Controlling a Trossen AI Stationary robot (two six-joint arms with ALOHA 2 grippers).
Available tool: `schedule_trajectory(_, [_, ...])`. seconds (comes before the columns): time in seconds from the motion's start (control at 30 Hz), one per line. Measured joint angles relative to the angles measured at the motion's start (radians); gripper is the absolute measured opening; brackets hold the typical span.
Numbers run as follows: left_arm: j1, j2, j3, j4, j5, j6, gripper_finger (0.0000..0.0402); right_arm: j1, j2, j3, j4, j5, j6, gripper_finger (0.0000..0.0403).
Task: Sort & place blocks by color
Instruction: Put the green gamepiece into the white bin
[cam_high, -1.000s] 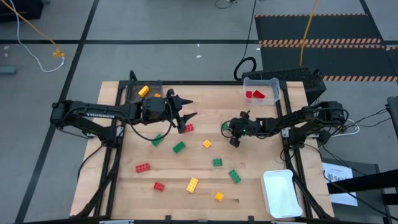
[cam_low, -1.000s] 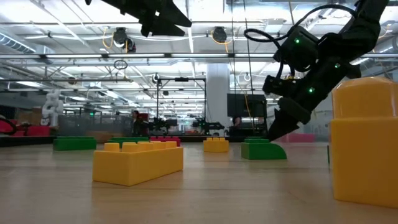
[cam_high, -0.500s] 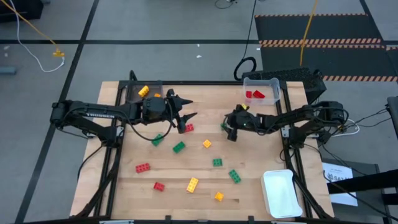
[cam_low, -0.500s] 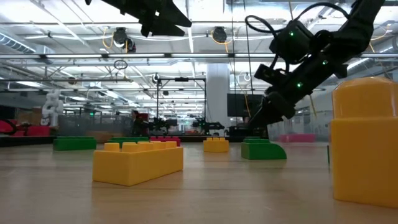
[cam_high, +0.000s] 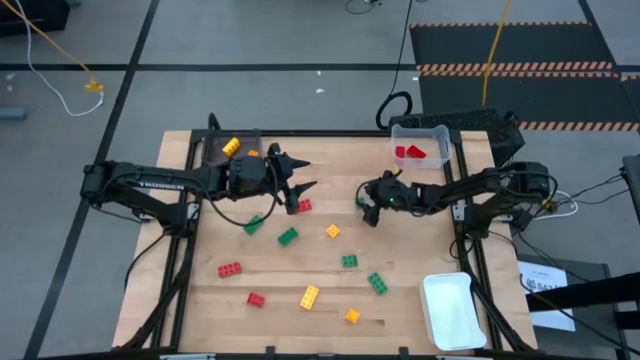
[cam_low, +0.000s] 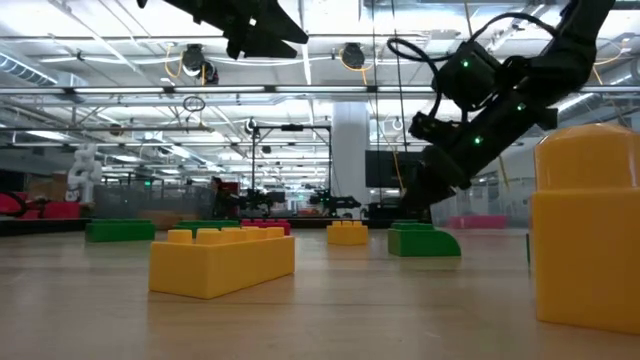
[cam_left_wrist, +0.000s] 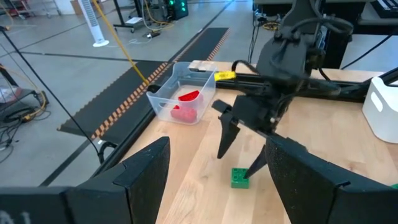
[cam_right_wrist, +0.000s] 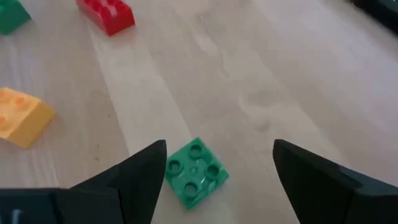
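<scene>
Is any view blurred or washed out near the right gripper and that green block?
Right wrist view: the green block is sharp, its studs clear; the right gripper's own fingers are dark and soft-edged. Low view: ceiling lights glare behind the right gripper, leaving it a silhouette, and the near yellow block looms large. High view: even light, no glare.

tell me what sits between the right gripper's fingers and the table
A small green block lies flat on the bare wood, ungripped, between the right gripper's open fingers. The right wrist view shows this best; the left wrist view shows the same block below those fingers.
</scene>
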Motion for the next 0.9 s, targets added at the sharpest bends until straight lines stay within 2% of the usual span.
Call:
schedule_trajectory(0.2, [0.0,0.0,0.0,0.0,0.0,0.0,0.0266,0.0,0.116,0.0,0.129,-0.068,0.034,0.0302])
schedule_trajectory(0.5, [0.0,0.0,0.0,-0.008,0.0,0.002,0.0266,0.003,0.196,0.002,0.158,-0.06,0.039,0.0296])
schedule_trajectory(0.63, [0.0,0.0,0.0,-0.013,0.0,0.002,0.0266,0.005,0.191,0.002,0.153,-0.06,0.039,0.0263])
schedule_trajectory(0.83, [0.0,0.0,0.0,-0.024,0.0,-0.002,0.0266,0.018,0.171,0.001,0.139,-0.06,0.039,0.0176])
schedule_trajectory(0.9, [0.0,0.0,0.0,-0.025,0.0,-0.002,0.0266,0.023,0.169,0.001,0.138,-0.059,0.039,0.0176])
